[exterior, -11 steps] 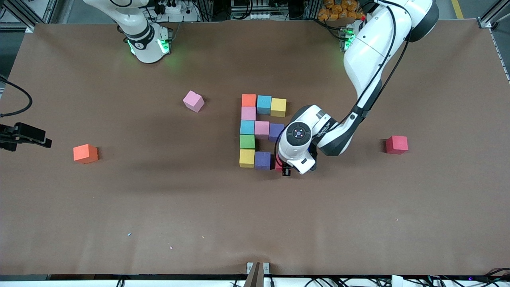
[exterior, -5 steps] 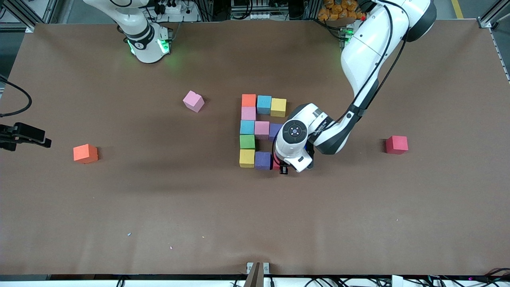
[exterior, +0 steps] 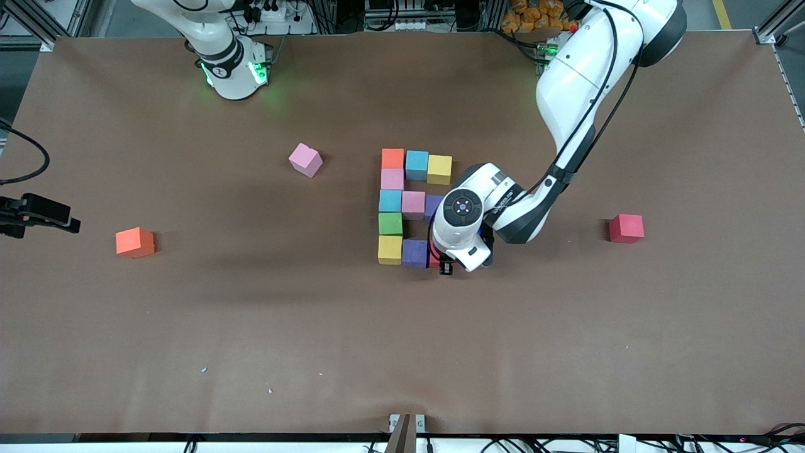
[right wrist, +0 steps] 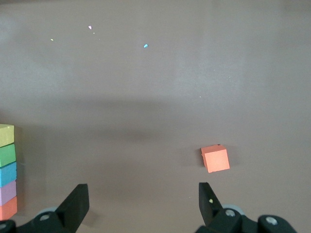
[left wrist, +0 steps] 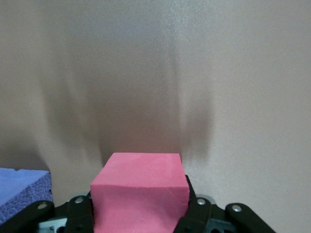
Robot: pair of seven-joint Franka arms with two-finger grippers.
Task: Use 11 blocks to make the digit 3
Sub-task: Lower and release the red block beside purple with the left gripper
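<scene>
The digit 3 [exterior: 413, 204] lies mid-table as a figure of mixed-colour blocks. Its bar nearest the front camera has a yellow block [exterior: 389, 249] and a purple block [exterior: 414, 253]. My left gripper [exterior: 444, 265] is low over the table at that bar's end, shut on a red block [exterior: 434, 258] that sits right beside the purple block [left wrist: 22, 191]. In the left wrist view the red block [left wrist: 138, 187] fills the space between the fingers [left wrist: 80, 213]. My right gripper [right wrist: 144, 194] waits open and empty high over the table, at the left edge of the front view.
Loose blocks lie around: a pink one [exterior: 305, 159] and an orange one [exterior: 134, 242] toward the right arm's end, and a red one [exterior: 626, 228] toward the left arm's end. The orange block [right wrist: 215, 158] also shows in the right wrist view. My right gripper [exterior: 38, 214] juts over the table edge.
My left gripper has slid the red block a short way toward the purple block at the end of the nearest bar. The right arm has not moved.
</scene>
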